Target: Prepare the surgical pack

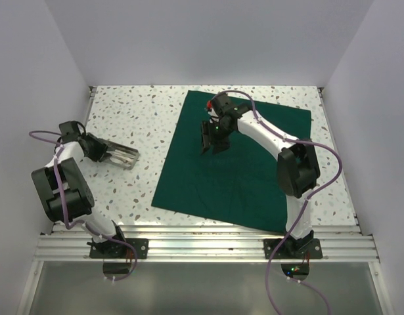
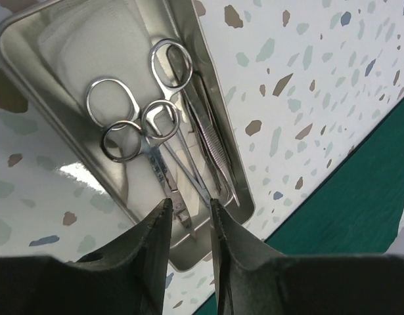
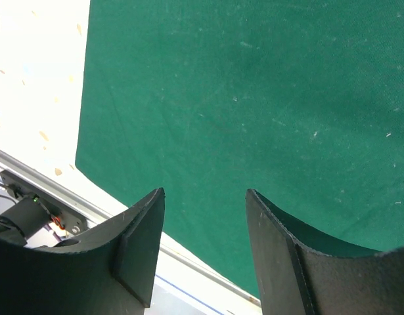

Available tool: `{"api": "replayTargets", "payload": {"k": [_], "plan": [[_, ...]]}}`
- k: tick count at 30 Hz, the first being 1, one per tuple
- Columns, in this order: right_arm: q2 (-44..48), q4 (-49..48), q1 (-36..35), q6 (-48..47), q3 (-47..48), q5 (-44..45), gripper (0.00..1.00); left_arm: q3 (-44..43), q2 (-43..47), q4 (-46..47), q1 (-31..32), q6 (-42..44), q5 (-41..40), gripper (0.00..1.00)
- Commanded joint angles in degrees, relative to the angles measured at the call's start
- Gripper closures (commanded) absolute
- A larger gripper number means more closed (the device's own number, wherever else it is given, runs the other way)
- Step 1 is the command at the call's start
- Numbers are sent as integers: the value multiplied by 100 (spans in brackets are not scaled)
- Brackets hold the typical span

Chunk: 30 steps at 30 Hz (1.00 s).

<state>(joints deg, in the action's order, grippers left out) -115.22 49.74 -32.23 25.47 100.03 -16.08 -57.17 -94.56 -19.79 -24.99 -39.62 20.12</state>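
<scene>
**Mia:** Where is everything sitting?

**Ben:** The big green cloth (image 1: 234,170) is lying flat on the speckled counter (image 1: 136,118), toward the right side. The shiny tray (image 2: 60,121) is sitting on bare counter to the left, well apart from the cloth.

**Mia:** What are the jaws doing?

**Ben:** The right jaws are hanging wide apart over the cloth, gripping nothing. The left jaws are hovering over the tray's near end. They are parted just a little, and I am seeing nothing pinched between them.

**Mia:** What are you worrying about?

**Ben:** The cloth first. If the right jaws are dipping too low, they are risking bunching it up. Then the tray. It is looking slippery, so a small pinch on its rim is risking a tilt.

**Mia:** And inside it?

**Ben:** The far end is lying bare. The scissors (image 2: 152,161) and forceps (image 2: 211,141) are lying loose, close together. A tilt is likely sending them sliding out.
</scene>
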Motion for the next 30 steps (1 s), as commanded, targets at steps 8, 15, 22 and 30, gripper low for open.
{"api": "replayTargets", "payload": {"k": [8, 15, 22, 30], "plan": [[131, -25, 68, 28, -10, -203, 43, -31, 237, -974, -23, 191, -983, 64], [184, -52, 103, 37, -106, -186, 43, -198, -211, -720, -23, 174, -922, 62], [316, -60, 199, 45, -220, -150, 43, -444, -589, -710, -23, 244, -905, 74], [360, -78, 383, 177, -256, -45, 42, -629, -326, -903, -14, 569, -667, 100]]}}
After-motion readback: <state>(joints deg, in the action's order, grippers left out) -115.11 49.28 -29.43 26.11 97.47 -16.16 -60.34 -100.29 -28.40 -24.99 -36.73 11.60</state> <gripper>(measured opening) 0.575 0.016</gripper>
